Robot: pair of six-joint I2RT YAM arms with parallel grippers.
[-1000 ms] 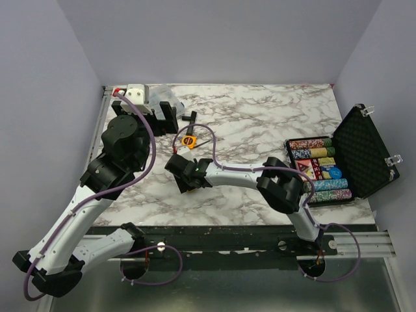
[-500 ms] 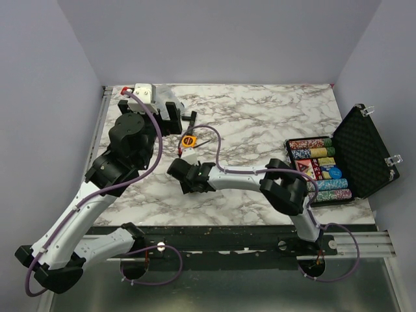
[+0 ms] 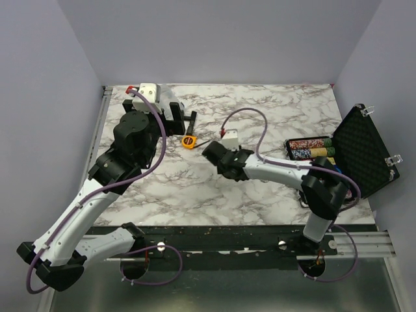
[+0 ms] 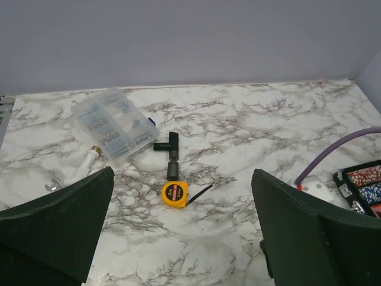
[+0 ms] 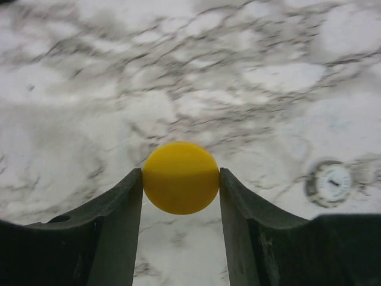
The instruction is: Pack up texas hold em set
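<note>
Right hand (image 5: 180,179) pinches the yellow disc (image 5: 180,177) between both fingers, half-closed, above the tabletop (image 5: 89,89). In the last second this arm swings from left-centre toward the open black briefcase (image 3: 367,153) at the right edge, so the disc is probably headed for packing. Left hand (image 4: 181,232) gapes wide, empty. Tape measure (image 4: 174,195) label and white disc (image 5: 329,182) marking are unreadable.

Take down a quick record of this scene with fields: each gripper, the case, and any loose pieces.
right gripper: shut on yellow disc, pinched at its edges
left gripper: open, empty
case: open at the table's right side, chip rows inside
loose piece: white disc flat on the table
other items: tape measure, clear box
</note>
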